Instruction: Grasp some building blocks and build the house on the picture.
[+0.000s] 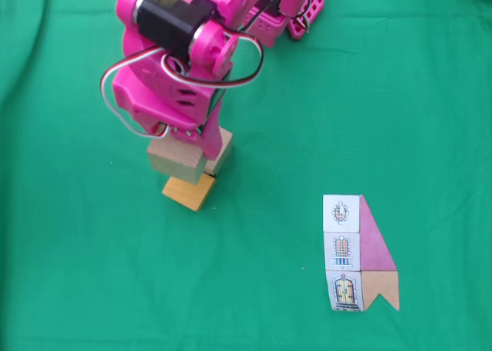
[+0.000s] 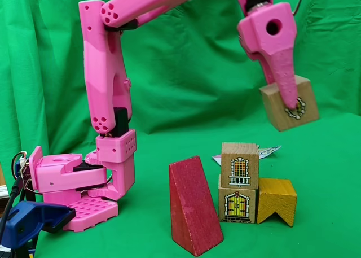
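Pink arm over green cloth. In a fixed view from the side, the gripper (image 2: 290,103) hangs in the air, its jaws clamped on a light-wood block (image 2: 290,104) with a round window print, tilted and well clear of the cloth. Below it and slightly left stands a two-block stack: a window block (image 2: 240,165) resting on a door block (image 2: 237,204). A yellow notched block (image 2: 276,200) touches the door block's right side. A dark red wedge (image 2: 193,204) stands upright just left of the stack. In a fixed view from above, the held block (image 1: 177,159) shows at the gripper's tip beside the stack; the picture card (image 1: 360,253) lies flat, well apart to the lower right.
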`<state>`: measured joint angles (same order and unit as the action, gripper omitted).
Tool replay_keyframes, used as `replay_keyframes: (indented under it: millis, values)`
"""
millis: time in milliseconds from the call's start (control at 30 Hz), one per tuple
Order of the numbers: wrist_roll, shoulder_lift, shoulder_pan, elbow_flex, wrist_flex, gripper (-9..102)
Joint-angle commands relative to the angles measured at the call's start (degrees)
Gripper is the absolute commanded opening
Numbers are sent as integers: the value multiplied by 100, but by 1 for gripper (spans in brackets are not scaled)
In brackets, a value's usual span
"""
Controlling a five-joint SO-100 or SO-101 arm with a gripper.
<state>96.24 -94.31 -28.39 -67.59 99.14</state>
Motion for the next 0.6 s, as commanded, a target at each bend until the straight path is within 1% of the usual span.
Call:
replay_keyframes:
  millis: [0,233,400,567]
  values:
    - [-53,-396,114,255,308,18]
    - [-44,-290,167,141,369,18]
    - [-44,-264,176,132,694,18]
    - [-44,44,176,123,694,18]
